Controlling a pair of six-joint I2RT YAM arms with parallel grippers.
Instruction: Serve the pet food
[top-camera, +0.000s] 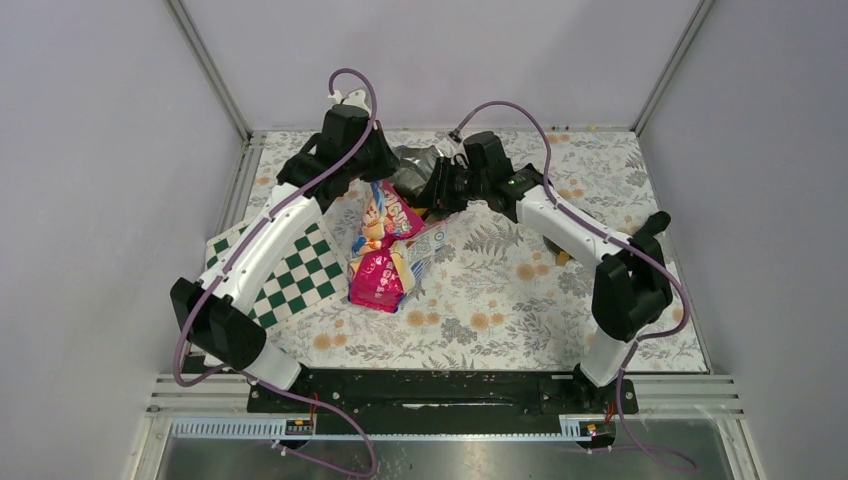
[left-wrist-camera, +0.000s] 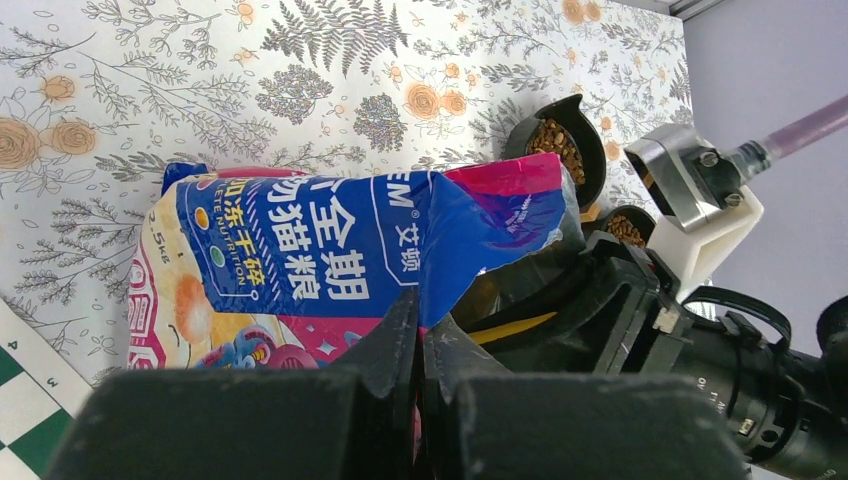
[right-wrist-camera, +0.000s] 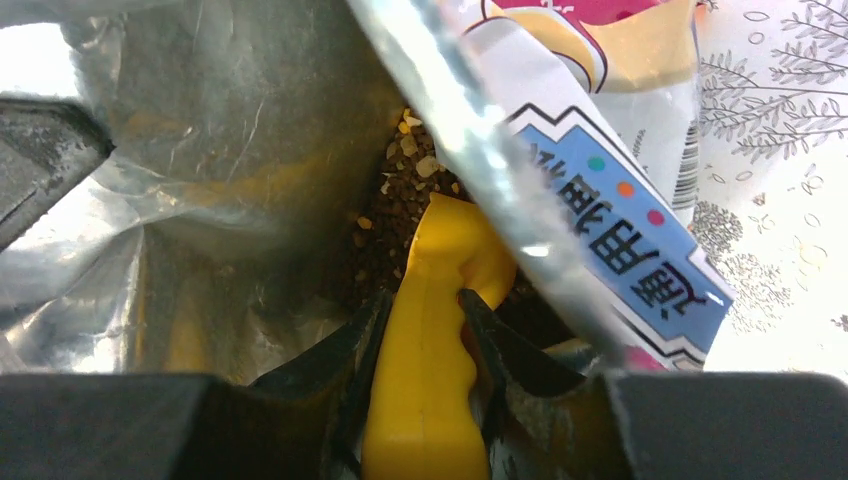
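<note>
Bowls (left-wrist-camera: 518, 140) upper right held pet food (left-wrist-camera: 556, 145); right gripper (right-wrist-camera: 425, 305) clamped scoop (right-wrist-camera: 440, 240) inside bag (right-wrist-camera: 250, 130), left gripper (left-wrist-camera: 418, 320) pinched bag; more scooping likely.

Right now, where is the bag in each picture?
Top external: the bag lies in the centre, between the arms.
Left wrist: across the middle, its edge pinched by the left gripper.
Right wrist: its silver inside fills the left; the right gripper holds a scoop in it.
Shared landmark: the floral cloth, seen in all three.
</note>
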